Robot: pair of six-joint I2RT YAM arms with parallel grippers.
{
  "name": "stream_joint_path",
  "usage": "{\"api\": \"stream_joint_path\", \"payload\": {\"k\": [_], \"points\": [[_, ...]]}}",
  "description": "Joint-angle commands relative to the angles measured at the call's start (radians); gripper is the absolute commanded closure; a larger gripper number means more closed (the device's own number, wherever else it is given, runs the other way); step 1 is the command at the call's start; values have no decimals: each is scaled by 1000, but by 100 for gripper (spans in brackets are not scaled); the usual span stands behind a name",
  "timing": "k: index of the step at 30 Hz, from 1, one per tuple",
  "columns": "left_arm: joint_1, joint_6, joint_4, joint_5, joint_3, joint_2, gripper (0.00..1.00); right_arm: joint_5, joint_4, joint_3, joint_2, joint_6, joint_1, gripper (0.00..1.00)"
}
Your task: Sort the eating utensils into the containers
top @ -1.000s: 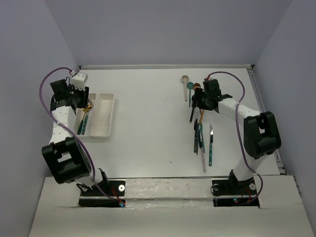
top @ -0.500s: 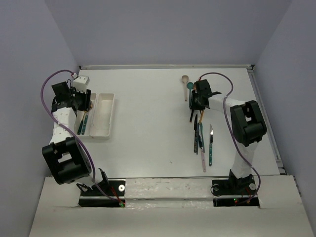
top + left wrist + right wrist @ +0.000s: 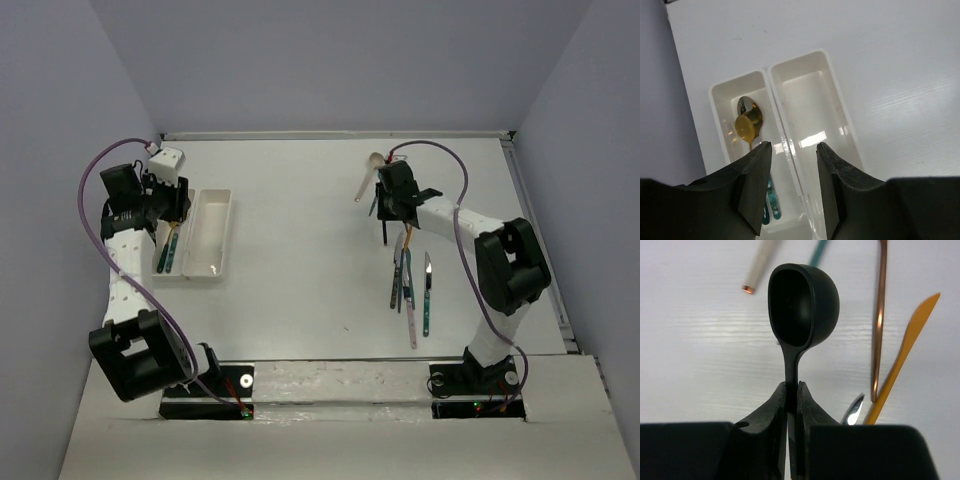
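My right gripper (image 3: 791,390) is shut on the handle of a black spoon (image 3: 802,305), whose bowl points away from me just above the table. In the top view that gripper (image 3: 388,207) sits at the far end of the loose eating utensils (image 3: 408,285), with the black spoon's handle (image 3: 384,232) sticking out below it. The containers (image 3: 216,240), two joined white trays, lie at the left. My left gripper (image 3: 792,147) hangs open above their dividing wall (image 3: 777,97). The left tray holds a gold spoon (image 3: 746,126) and teal handles (image 3: 771,200).
A beige spoon (image 3: 368,172) lies tilted just left of the right gripper. Under the right wrist lie a copper handle (image 3: 879,325), an orange-gold knife (image 3: 905,345) and a silver tip (image 3: 854,412). A teal knife (image 3: 427,295) lies nearer the right arm's base.
The right gripper has closed on the black spoon and shifted a little left. The beige spoon now lies tilted, its handle swung left. The left gripper stays open and has drifted slightly.
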State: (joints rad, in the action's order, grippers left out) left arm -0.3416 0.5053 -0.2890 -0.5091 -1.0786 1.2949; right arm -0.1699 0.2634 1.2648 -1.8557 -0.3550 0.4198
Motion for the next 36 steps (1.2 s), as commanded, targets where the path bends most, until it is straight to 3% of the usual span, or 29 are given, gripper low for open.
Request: {"api": "stream_joint_path", "payload": {"k": [1,2,6,8,18,28,36], "points": [[82,-31,-36,-140,-24,-104,48,-195,-204,-31,219,148,232,100],[110,-37,-42,-179,-30,-133,47,-178,-351,-51,243,174,270,100],[255,-53,-47,-285,-26,-221,37,27,-661,-130,308,208,381,100],[303,-71,-30,-350,-17,-269,32,82,-722,-107,283,215,428,100],[328,-188,86,-428,66,-344,27,162,-843,-10,178,244,543,100],[331,-301,195,-493,112,-301,24,244,-885,-12,162,242,553,100],[332,-393,327,-500,152,-355,25,311,-891,19,128,226,553,100]]}}
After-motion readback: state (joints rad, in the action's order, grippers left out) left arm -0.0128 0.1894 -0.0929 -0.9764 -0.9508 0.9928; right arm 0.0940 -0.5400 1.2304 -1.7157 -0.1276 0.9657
